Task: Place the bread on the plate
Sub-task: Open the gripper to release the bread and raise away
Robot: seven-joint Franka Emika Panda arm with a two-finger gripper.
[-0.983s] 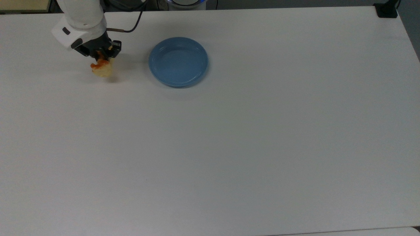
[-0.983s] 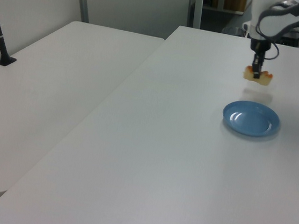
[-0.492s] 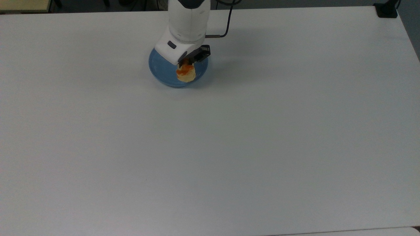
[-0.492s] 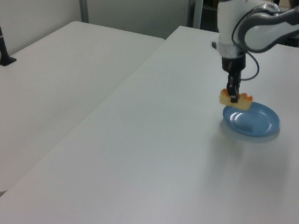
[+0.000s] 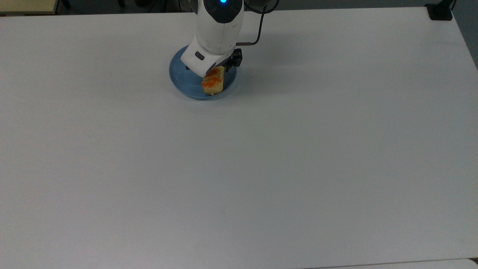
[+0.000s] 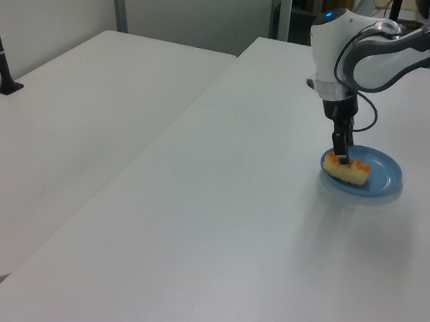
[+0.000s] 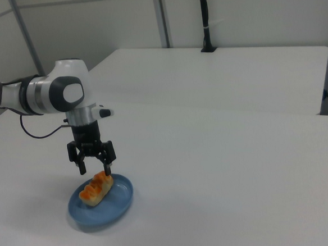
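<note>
The bread, a pale-yellow loaf with orange-brown bumps, lies on the blue plate, toward the top view's right side of it. In the right view the bread rests flat in the plate. Just above the loaf's far end my gripper is open, its fingers spread to either side and one fingertip close to the loaf's end. The left view has the gripper pointing down over the bread on the plate.
The white table stretches wide around the plate. A second white table adjoins it. A black clamp sits at the table's far corner, and a black post stands at the back. A cable trails from the arm.
The arm carried the bread from the top view's left to over the plate, lowered it, and the fingers opened. The loaf now lies in the plate.
</note>
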